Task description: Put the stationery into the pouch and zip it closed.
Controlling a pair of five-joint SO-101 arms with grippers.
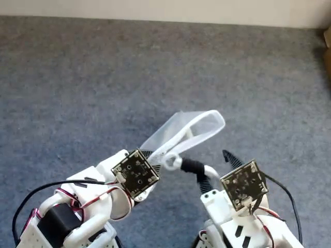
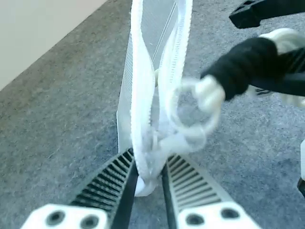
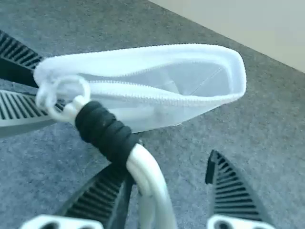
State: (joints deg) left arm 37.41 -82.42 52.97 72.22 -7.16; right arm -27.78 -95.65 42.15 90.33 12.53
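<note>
A white mesh pouch (image 1: 189, 129) is held off the grey carpet, its zipper mouth gaping open. My left gripper (image 2: 148, 179) is shut on the pouch's near end (image 1: 153, 154). The clear ring of the zipper pull (image 2: 190, 114) sits by that end. A white cord loop wrapped in black runs from my right gripper (image 3: 169, 167) and passes through the ring (image 3: 66, 93). The right gripper (image 1: 217, 171) stands open, the cord loop between its fingers. I cannot tell what lies inside the pouch (image 3: 162, 81) through the mesh.
Grey carpet (image 1: 77, 77) covers the floor all around. A pale wall strip (image 1: 155, 9) runs along the far edge. Both arm bases stand close together at the near edge.
</note>
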